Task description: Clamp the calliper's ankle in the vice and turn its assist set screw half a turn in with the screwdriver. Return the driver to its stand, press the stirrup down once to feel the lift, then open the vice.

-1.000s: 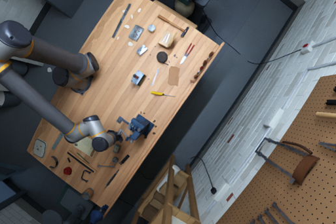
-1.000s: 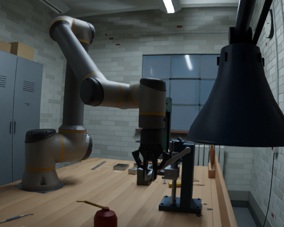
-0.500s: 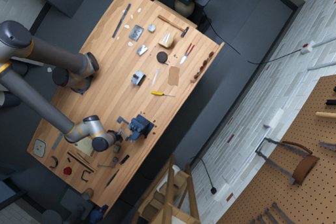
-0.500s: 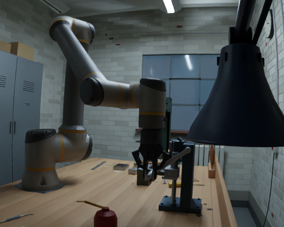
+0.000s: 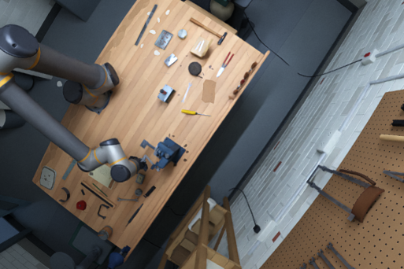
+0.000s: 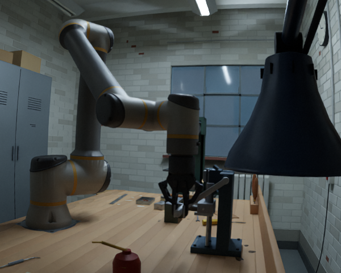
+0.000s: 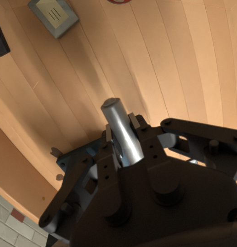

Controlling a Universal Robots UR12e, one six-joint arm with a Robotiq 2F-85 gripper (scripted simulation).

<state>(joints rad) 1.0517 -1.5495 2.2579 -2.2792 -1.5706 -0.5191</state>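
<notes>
Near the bench's front right edge stands the blue vice (image 5: 169, 152) (image 6: 220, 211). Its steel handle (image 7: 122, 131) (image 6: 210, 188) sticks out toward me. I have my gripper (image 7: 122, 136) (image 6: 179, 209) (image 5: 145, 161) closed on that handle, beside the vice and low over the bench. The yellow screwdriver (image 5: 194, 113) lies flat on the bench further up, past the vice. The calliper is hard to make out; a grey bracket (image 5: 145, 144) sticks out beside the vice. Most of the vice is hidden behind my gripper in the wrist camera.
The bench's right edge (image 6: 264, 223) runs just past the vice. A black lamp shade (image 6: 288, 117) hangs close to the second side camera. A red oil can (image 6: 126, 260), a grey block (image 7: 53, 17) and small tools lie on the bench near me.
</notes>
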